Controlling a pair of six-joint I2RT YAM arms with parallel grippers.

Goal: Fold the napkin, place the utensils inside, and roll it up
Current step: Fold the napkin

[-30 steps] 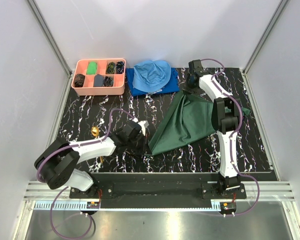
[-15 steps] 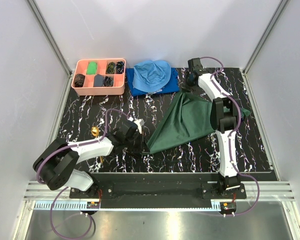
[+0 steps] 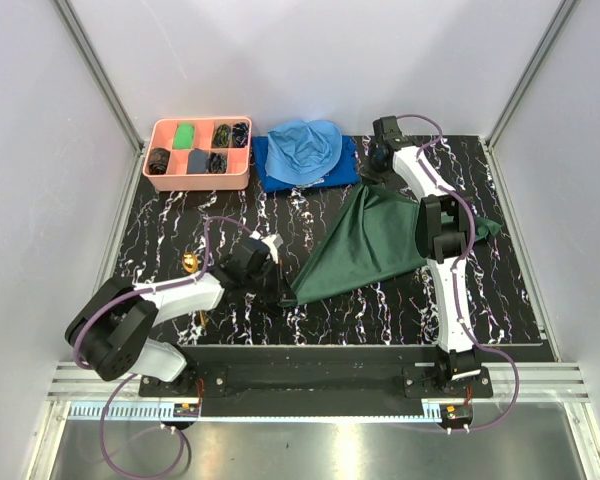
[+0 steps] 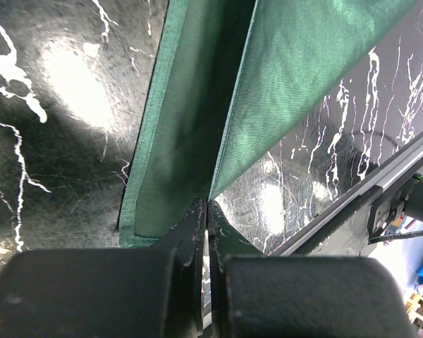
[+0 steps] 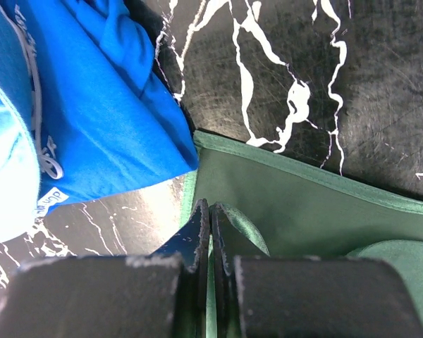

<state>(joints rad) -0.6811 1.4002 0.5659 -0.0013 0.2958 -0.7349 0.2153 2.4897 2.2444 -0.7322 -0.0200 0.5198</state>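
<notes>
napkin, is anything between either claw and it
Nothing visible stands between them. The left claw is shut on the napkin at its near corner, and the right claw is shut on its far corner, right beside the blue cloth.

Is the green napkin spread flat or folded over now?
Folded over: the napkin forms a triangle, and two layers meet at the left gripper, which pinches it.

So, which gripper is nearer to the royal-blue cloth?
Right. The right gripper pinches the far corner of the napkin, just beside the royal-blue cloth. The left gripper pinches the napkin's near corner, far from that cloth.
</notes>
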